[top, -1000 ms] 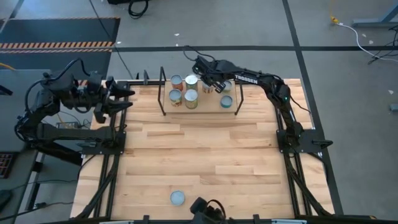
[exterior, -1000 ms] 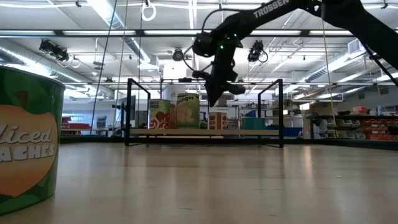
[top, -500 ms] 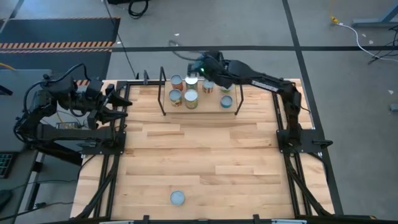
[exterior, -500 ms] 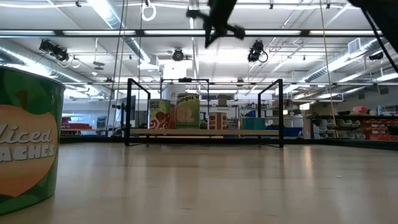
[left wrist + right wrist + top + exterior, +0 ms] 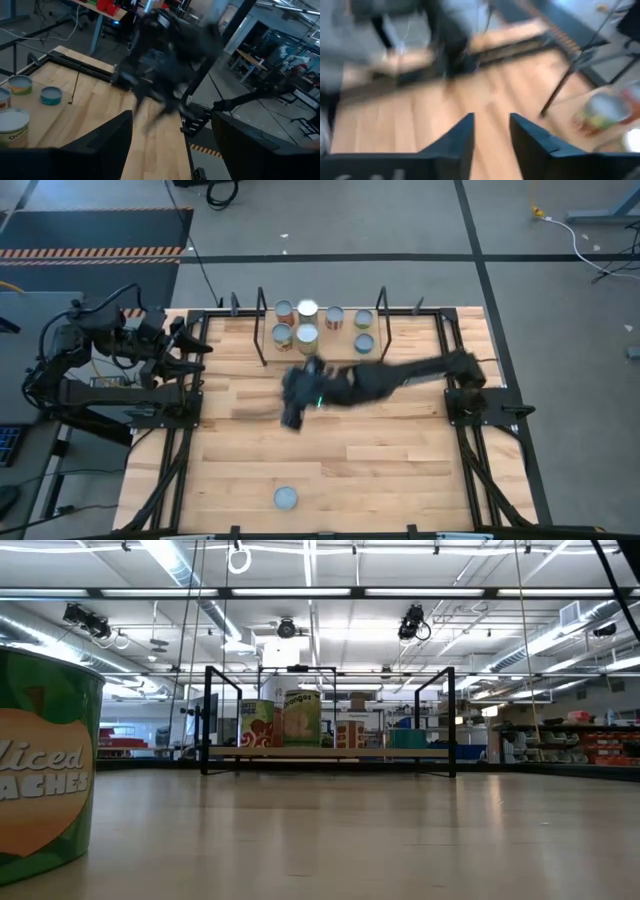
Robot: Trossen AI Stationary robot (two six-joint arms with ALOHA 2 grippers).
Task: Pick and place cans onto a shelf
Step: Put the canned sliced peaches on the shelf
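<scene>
Several cans (image 5: 307,336) stand upright on the shelf (image 5: 336,342), a light board between black rod uprights at the table's far edge; both also show in the low view (image 5: 300,718). One can with a silvery top (image 5: 286,498) stands on the table near its front edge, and its green peach label fills the low view's left (image 5: 45,770). My right gripper (image 5: 293,400) is blurred over the table's middle, open and empty (image 5: 492,142). My left gripper (image 5: 197,340) is open and empty at the table's far left edge (image 5: 172,145).
Black frame rails (image 5: 180,450) run along the table's left and right edges. Bare wood (image 5: 330,450) lies between the shelf and the front can. My right arm (image 5: 170,55) shows blurred in the left wrist view.
My right gripper has risen from the cans on the shelf, then swung fast toward the table's near edge and left, out over the middle of the table. It has left the low view. The cans on the shelf stand as before.
</scene>
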